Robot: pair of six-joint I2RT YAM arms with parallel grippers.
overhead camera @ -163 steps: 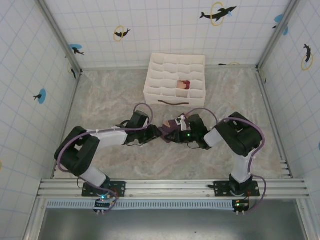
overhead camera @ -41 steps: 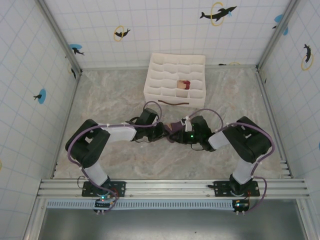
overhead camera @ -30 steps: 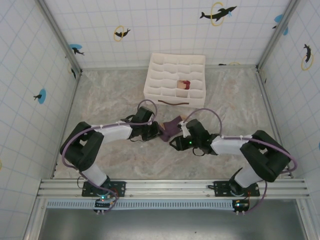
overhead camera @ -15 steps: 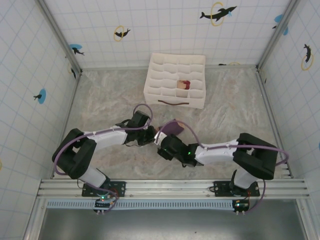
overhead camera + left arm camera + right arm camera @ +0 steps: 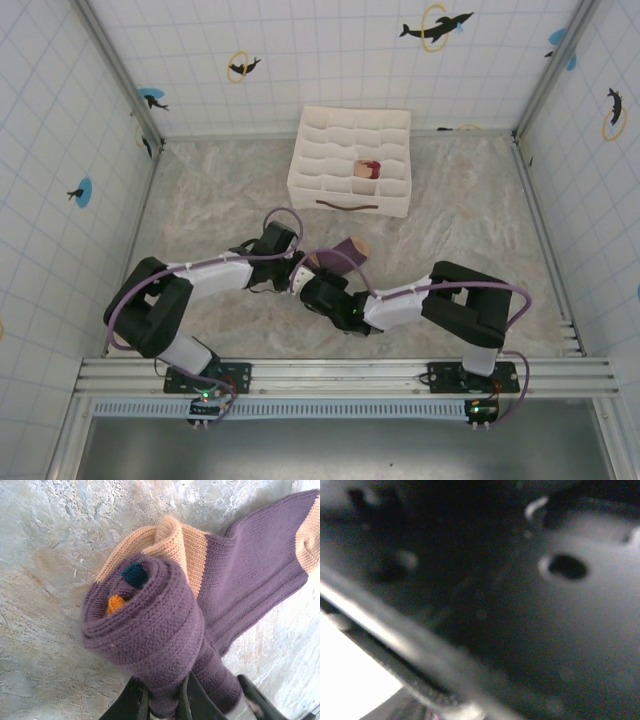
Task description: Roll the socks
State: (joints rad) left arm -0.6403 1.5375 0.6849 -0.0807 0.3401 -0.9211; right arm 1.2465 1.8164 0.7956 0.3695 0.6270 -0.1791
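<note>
Marbled grey tabletop (image 5: pixel 200 210), tiled walls. Left gripper (image 5: pixel 162 702) pinched tight on the rolled end of dark purple knit sock with tan-orange heel (image 5: pixel 150 625), mid-table, toe end lying flat. Right gripper (image 5: pixel 312 291) just beside the roll; jaw gap cannot tell, wrist view blurred. Beige-and-red sock (image 5: pixel 368 169) sits in a compartment of white gridded fabric organiser box (image 5: pixel 310 185) at back.

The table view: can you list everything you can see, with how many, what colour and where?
purple sock: one, dark purple with tan-orange bands, mid-table, partly rolled
beige sock: one, beige and dark red, in one compartment of the box
organiser box: one, white, gridded, far side of the table
table: one, marbled grey
walls: three, white tiles with dolphin stickers, around the table
left hand: one, black, shut on the sock's rolled end
right hand: one, black, beside the roll; grip unclear
</note>
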